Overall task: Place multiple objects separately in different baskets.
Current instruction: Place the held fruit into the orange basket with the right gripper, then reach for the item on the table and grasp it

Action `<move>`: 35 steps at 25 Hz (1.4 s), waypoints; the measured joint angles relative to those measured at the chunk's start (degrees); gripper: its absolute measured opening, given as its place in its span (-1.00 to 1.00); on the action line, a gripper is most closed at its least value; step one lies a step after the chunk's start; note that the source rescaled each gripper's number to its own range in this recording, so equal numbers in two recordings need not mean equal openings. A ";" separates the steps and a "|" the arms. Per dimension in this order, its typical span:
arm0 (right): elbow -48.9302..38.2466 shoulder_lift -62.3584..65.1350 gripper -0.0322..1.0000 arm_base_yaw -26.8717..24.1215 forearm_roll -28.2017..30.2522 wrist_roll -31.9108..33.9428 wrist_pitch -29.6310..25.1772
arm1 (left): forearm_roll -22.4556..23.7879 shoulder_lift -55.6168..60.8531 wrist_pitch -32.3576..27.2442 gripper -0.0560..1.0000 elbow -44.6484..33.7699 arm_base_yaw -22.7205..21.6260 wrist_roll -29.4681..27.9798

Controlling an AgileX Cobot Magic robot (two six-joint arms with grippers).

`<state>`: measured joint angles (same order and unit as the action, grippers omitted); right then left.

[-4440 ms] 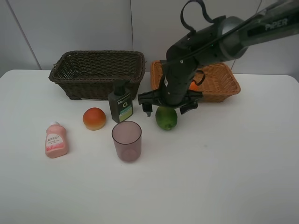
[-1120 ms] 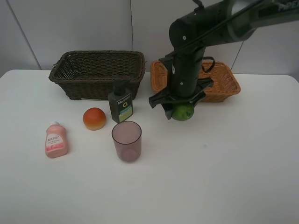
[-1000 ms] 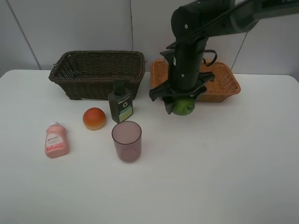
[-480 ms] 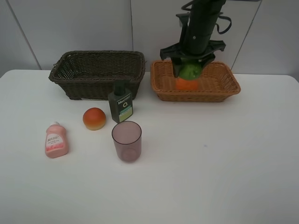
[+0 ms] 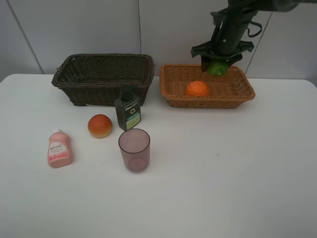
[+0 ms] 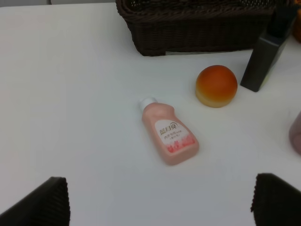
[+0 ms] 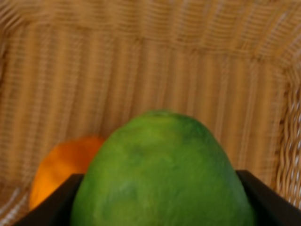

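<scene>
One lime [image 5: 216, 68]: clamped in right gripper [image 5: 217, 63] over tan basket's [image 5: 208, 103] twelve-o'clock rim.
Left gripper [image 6: 157, 203]: jaws apart, empty.
Risk: released here, it could bounce out.

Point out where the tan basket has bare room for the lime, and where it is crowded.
Bare floor lies between the mandarin and the tan basket's right wall; a narrower strip between mandarin and left wall. Crowded mid-basket, at the mandarin.

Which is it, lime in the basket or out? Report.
Out, not yet dropped: the right hand grips the lime above the tan basket, where only the mandarin lies.
</scene>
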<state>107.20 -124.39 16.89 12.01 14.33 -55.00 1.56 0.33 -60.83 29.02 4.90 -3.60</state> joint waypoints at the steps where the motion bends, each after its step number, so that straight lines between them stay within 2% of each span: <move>1: -0.86 0.00 -0.94 -0.51 0.00 0.00 2.07 | 0.00 0.00 0.00 1.00 0.00 0.00 0.00; 9: -11.00 -0.07 -0.94 -5.01 0.19 -0.05 20.22 | 0.00 0.00 0.00 1.00 0.00 0.00 0.00; 12: -14.41 -0.07 -0.94 -6.21 0.37 -0.05 25.28 | 0.00 0.00 0.00 1.00 0.00 0.00 0.00; 19: -17.46 -0.40 -0.94 -6.94 0.37 -0.05 29.14 | 0.00 0.00 0.00 1.00 0.00 0.00 0.00; 20: -17.52 -0.46 -0.88 -6.94 0.37 -0.05 29.28 | 0.00 0.00 0.00 1.00 0.00 0.00 0.00; 21: -17.76 -0.58 -0.75 -6.94 0.37 -0.05 29.29 | 0.00 0.00 0.00 1.00 0.00 0.00 0.00; 22: -18.04 -0.64 -0.07 -6.94 0.37 -0.05 29.36 | 0.00 0.00 0.00 1.00 0.00 0.00 0.00; 23: -18.04 -0.69 0.27 -6.94 0.37 -0.05 29.36 | 0.00 0.00 0.00 1.00 0.00 0.00 0.00; 25: -18.04 -0.69 0.68 -6.94 0.37 -0.16 29.40 | 0.00 0.00 0.00 1.00 0.00 0.00 0.00; 27: -18.04 -0.69 0.85 -6.94 0.37 -0.18 29.01 | 0.00 0.00 0.00 1.00 0.00 0.00 0.00; 29: -18.04 -0.51 0.92 -6.75 0.40 -0.22 28.24 | 0.00 0.00 0.00 1.00 0.00 0.00 0.00; 35: -18.04 3.60 0.93 -4.23 0.44 -0.22 25.60 | 0.00 0.00 0.00 1.00 0.00 0.00 0.00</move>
<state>89.16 -120.79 12.66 12.45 14.10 -29.39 1.56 0.33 -60.83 29.02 4.90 -3.60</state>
